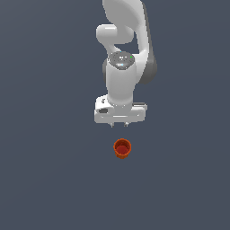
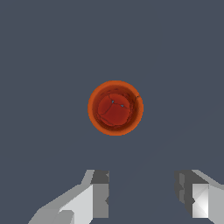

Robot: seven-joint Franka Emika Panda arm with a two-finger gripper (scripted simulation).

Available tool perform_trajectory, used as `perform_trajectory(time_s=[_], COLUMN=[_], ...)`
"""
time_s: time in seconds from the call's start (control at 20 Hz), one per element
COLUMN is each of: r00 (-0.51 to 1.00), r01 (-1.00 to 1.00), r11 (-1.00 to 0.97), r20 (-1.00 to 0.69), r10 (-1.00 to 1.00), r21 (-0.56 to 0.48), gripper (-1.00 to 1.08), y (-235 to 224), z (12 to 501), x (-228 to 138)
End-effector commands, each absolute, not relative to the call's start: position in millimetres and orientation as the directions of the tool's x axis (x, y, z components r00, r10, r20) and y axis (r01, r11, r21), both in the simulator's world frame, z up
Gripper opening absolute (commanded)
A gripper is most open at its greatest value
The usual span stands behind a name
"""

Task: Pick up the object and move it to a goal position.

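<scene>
The small orange-red round cup (image 1: 121,148) with ridged rim stands upright on the grey floor, apart from the white gripper (image 1: 119,125) with spread jaws, and looks light and rigid, best pinched across its rim

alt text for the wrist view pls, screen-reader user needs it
A small orange-red cup with a darker red inside, seen straight from above, sits alone on a flat dark grey-blue surface. The open gripper shows at the frame edge, its two white and grey fingers apart, empty, and clear of the cup.
</scene>
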State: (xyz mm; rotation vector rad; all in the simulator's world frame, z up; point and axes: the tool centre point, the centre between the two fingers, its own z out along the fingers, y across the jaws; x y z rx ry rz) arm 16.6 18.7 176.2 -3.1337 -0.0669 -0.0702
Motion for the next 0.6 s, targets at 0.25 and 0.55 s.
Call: perform_trajectory(time_s=[0.25,0.55], r00=[0.988,0.956], r01=[0.147,0.288], r11=[-0.989,-0.957], r20=[0.050,0.054], r10=[0.147,0.289], r21=[0.007,0.023], gripper=[0.28,0.28], y=[17,13], z=[165,150], x=[29,47])
